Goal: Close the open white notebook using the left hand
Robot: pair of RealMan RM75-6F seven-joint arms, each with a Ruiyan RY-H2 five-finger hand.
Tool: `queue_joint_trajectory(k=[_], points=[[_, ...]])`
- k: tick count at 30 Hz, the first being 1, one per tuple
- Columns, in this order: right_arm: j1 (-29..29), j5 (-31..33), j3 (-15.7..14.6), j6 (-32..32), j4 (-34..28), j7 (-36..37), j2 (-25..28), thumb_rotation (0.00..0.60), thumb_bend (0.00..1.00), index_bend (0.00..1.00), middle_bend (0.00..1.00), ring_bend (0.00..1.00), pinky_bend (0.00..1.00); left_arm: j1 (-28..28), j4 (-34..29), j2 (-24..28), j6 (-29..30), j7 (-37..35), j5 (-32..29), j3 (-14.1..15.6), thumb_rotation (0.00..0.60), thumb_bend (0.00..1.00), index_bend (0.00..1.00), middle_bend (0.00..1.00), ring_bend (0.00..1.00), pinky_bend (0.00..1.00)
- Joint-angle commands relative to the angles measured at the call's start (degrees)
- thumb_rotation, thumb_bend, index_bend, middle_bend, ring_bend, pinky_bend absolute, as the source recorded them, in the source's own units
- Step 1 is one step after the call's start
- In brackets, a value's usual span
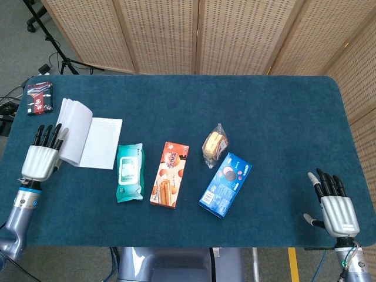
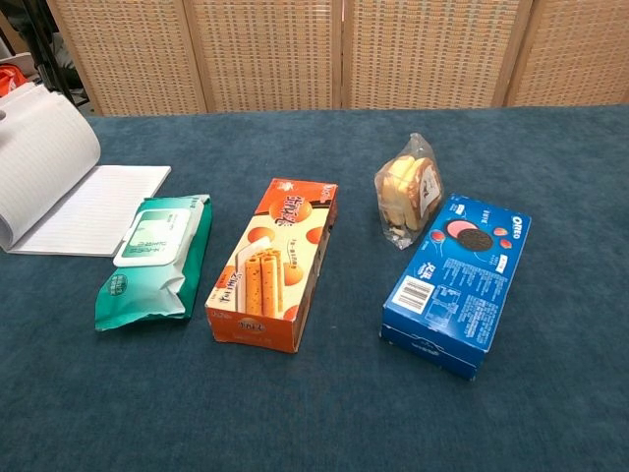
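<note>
The white notebook [image 1: 94, 141] lies at the table's left side, its right page flat and its left half [image 1: 75, 130] lifted and curving up. The chest view shows that raised half [image 2: 39, 167] arching over the flat lined page [image 2: 93, 211]. My left hand [image 1: 44, 154] is just left of the notebook, fingers extended and apart, their tips against the underside of the raised half. My right hand [image 1: 335, 207] hovers near the table's front right corner, fingers spread, holding nothing. Neither hand appears in the chest view.
A green wipes pack [image 1: 129, 172] lies right beside the notebook's flat page. Further right are an orange snack box [image 1: 170, 175], a bagged pastry [image 1: 214, 144] and a blue Oreo box [image 1: 225, 184]. A dark packet [image 1: 40, 97] sits at the far left corner.
</note>
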Motion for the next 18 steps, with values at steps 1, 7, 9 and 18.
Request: queue_joint_trajectory(k=[1, 7, 9, 18], points=[[-0.01, -0.06, -0.01, 0.04, -0.01, 0.08, 0.03, 0.600, 0.05, 0.00, 0.00, 0.00, 0.00, -0.58, -1.02, -0.40, 1.71, 0.09, 0.96, -0.13, 0.600, 0.31, 0.00, 0.00, 0.00, 0.00], [-0.07, -0.05, 0.04, 0.15, -0.01, 0.37, 0.13, 0.600, 0.05, 0.00, 0.00, 0.00, 0.00, -0.71, -2.74, -0.60, 4.26, -0.58, 1.69, -0.39, 0.600, 0.30, 0.00, 0.00, 0.00, 0.00], [-0.08, -0.10, 0.02, 0.18, -0.02, 0.43, 0.18, 0.600, 0.05, 0.00, 0.00, 0.00, 0.00, -0.60, -3.49, -0.33, 4.72, -0.50, 1.88, -0.30, 0.600, 0.29, 0.00, 0.00, 0.00, 0.00], [0.00, -0.08, -0.01, -0.03, -0.05, 0.30, 0.21, 0.600, 0.05, 0.00, 0.00, 0.00, 0.00, 3.80, -18.18, 7.21, 2.41, -3.45, -0.41, 1.64, 0.600, 0.24, 0.00, 0.00, 0.00, 0.00]])
